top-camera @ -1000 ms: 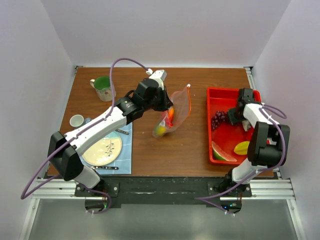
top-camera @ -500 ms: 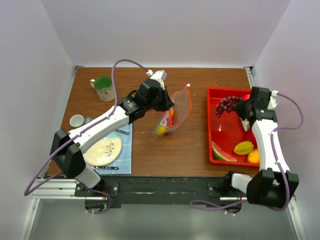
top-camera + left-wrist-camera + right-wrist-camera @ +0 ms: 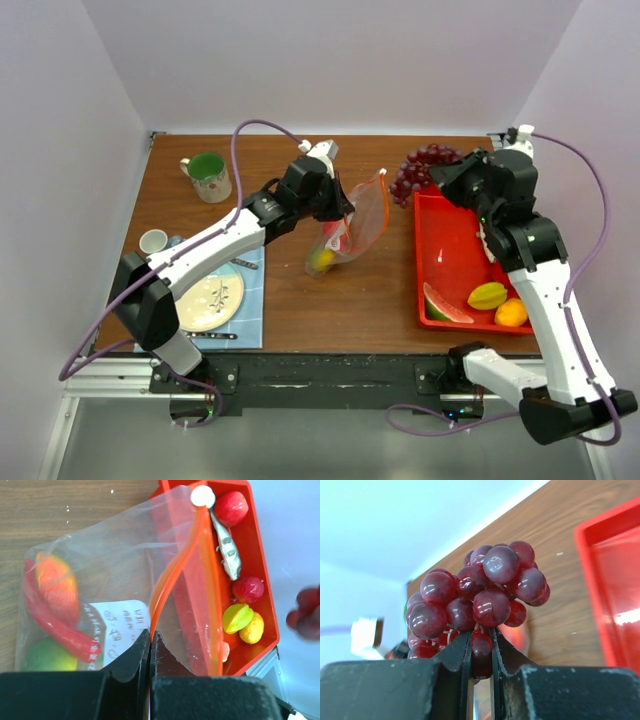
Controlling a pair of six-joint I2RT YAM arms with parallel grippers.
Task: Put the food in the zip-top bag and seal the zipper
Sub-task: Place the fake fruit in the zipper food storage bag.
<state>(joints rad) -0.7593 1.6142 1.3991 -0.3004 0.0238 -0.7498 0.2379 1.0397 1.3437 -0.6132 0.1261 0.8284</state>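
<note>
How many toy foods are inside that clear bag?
3, in the left wrist view of the zip-top bag: an orange-red fruit uppermost, a long red pepper curving beneath it, a green fruit lowest. More may be hidden.

Both arms reach forward and inward, left pincer [image 3: 150, 636] and right pincer [image 3: 481, 636] each clamped closed.

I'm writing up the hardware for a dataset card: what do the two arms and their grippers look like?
Both the left arm and the right arm have white link shells with black joint housings. A thin purple cable loops alongside each. The left gripper and the right gripper are matte black, with angular fingers tapering to narrow tips. No markings are visible.
</note>
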